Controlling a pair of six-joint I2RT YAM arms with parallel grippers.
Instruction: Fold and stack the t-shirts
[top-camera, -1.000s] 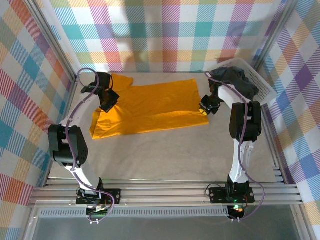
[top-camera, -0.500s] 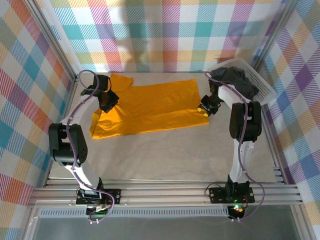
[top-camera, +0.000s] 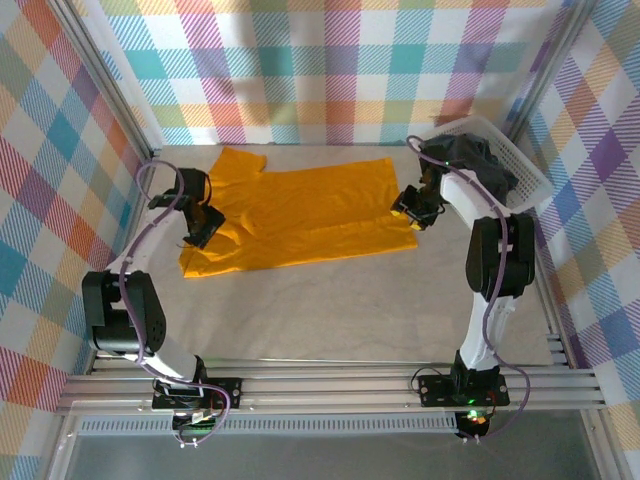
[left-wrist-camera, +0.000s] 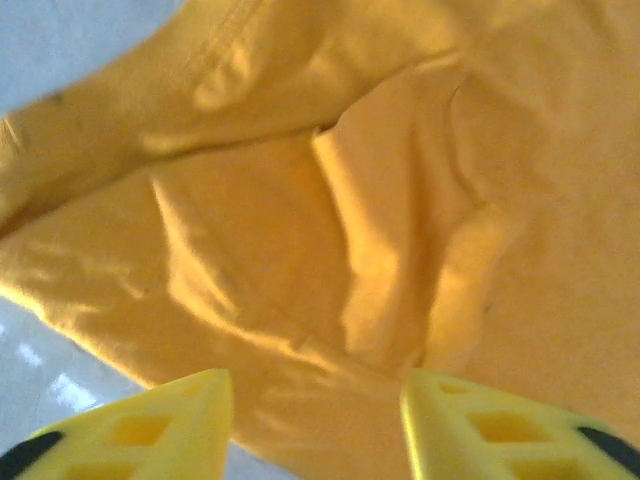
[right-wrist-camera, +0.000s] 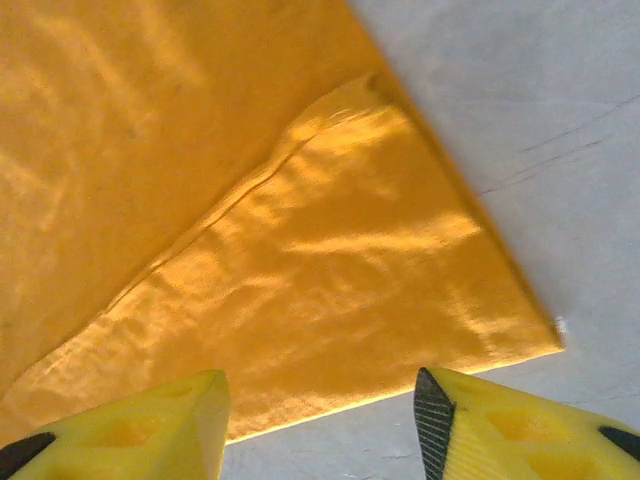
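Moved: left gripper (top-camera: 202, 228) drew back toward its base; sleeve of mustard-orange t-shirt (top-camera: 310, 205) now beneath it.
Grips: it and right gripper (top-camera: 406, 210) both released, empty.
Meaning: first fold seemingly made.

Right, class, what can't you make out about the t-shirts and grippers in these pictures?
Top view: the black t-shirt lies bunched in the basket; its own folds hide its shape.
Top view: the left gripper covers part of the orange t-shirt's left end.
Wrist views: the bottom edge cuts off the fingers of the left gripper and right gripper; whether they touch cloth is unclear.
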